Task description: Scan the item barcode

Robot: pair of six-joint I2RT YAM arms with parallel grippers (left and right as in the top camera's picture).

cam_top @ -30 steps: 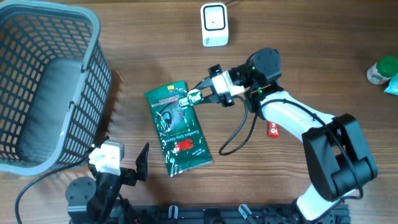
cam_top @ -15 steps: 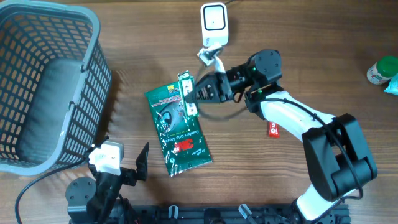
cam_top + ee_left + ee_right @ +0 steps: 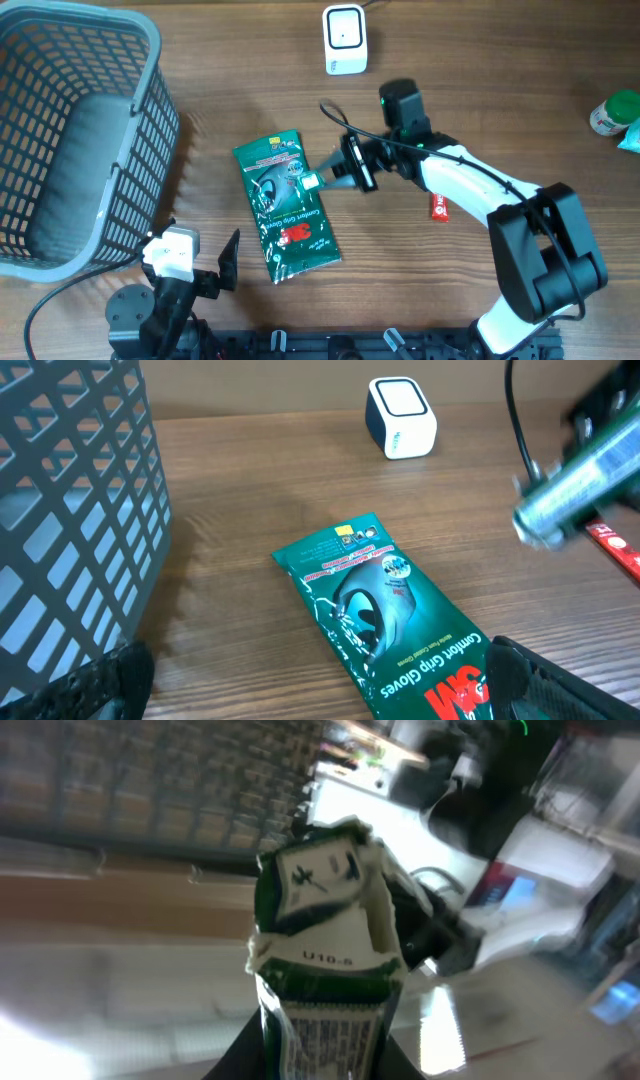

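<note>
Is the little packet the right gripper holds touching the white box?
Apart. The overhead view shows wooden table between the small packet, in the right gripper, and the white box.

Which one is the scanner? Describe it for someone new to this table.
From the grey basket on the left, look right along the far edge. The scanner is the small white rounded box with a dark-framed face, standing alone beyond the green glove packet.

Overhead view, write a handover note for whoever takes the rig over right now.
Left gripper: open, empty, parked at the near edge.
Right gripper: shut on the small green-and-white packet, by the gloves pack's upper right edge.
White scanner: at the far edge, nothing in front of it.
Done: packet picked up.
Left: show its barcode to the scanner.
</note>
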